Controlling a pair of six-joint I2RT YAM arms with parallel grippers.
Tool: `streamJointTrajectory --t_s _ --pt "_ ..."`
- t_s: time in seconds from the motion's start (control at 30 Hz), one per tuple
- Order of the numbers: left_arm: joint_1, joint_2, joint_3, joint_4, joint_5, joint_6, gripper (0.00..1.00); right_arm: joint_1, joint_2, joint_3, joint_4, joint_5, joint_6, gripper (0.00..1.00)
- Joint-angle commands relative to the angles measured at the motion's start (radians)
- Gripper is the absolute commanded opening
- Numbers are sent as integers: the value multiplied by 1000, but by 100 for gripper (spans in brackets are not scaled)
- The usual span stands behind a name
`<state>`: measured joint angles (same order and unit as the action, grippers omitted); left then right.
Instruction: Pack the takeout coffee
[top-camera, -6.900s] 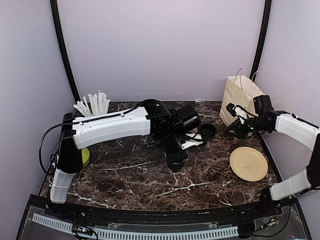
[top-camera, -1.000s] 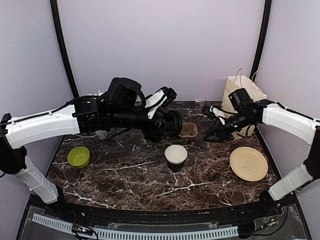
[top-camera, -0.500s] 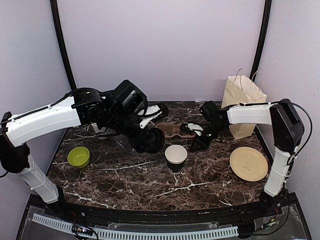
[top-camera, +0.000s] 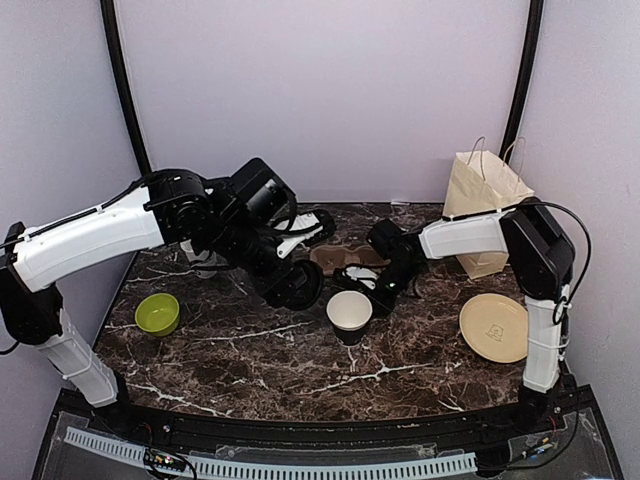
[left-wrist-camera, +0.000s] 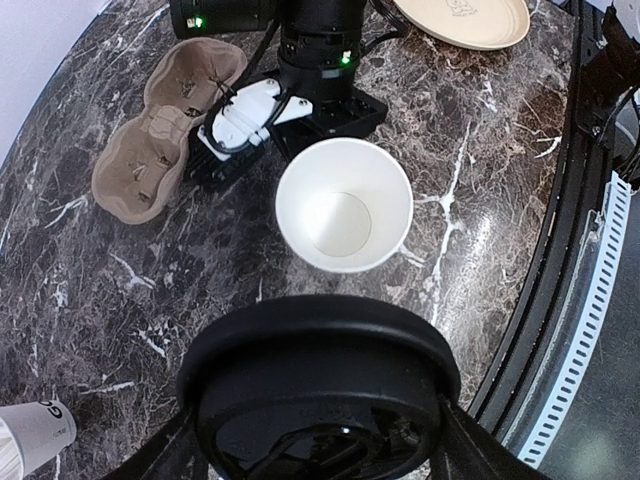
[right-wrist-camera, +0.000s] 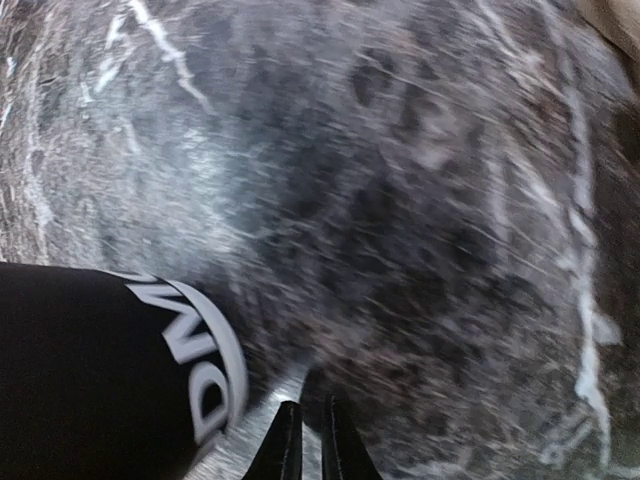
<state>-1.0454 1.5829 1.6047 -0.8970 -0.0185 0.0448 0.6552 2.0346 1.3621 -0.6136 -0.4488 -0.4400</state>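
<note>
Currently, rate the task as early-stage: nothing packed yet. Locate the coffee cup (top-camera: 349, 312) upright and uncapped on the bench (top-camera: 250, 360), just ahead of and below the left pincer (left-wrist-camera: 318, 435) and just beside the right pincer (right-wrist-camera: 305, 445). Read the left pincer as clenched on the black lid (left-wrist-camera: 320, 370), held off the bench and not yet over the cup mouth. Read the right pincer as closed on nothing, fingertips nearly together, low beside the cup sleeve. Count as remaining, by judgement: seating the lid, then moving the capped cup into the pulp carrier (top-camera: 340, 258) just behind the right pincer or the paper bag (top-camera: 480, 195) well beyond it. Expect a tapered paper wall, smooth white inside, matt black sleeve outside; a rigid round plastic lid with a raised rim; a fibrous moulded brown carrier, two wells showing; a creased tan bag with thin loop handles; polished dark marble, veined white
</note>
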Motion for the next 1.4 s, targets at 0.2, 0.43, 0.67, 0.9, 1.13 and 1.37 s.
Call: streamJointTrajectory --t_s 0.2,0.43,0.67,0.9,1.13,1.37 --pt "-13 68 72 -93 89 27 72 105 22 24 -50 -47 30 7" --pt "-20 90 79 -70 128 41 72 63 50 44 -50 -42 59 7" --pt "-42 178 149 -99 178 74 72 -32 -55 28 -58 -22 51 19" --pt "-47 285 239 -109 166 82 72 -98 -218 -68 -64 -22 3 30" --pt "-47 389 343 -147 116 78 72 -136 -333 -194 6 -125 -34 31" --pt "-47 437 381 -172 73 76 72 -157 -329 -214 22 -145 -42 31"
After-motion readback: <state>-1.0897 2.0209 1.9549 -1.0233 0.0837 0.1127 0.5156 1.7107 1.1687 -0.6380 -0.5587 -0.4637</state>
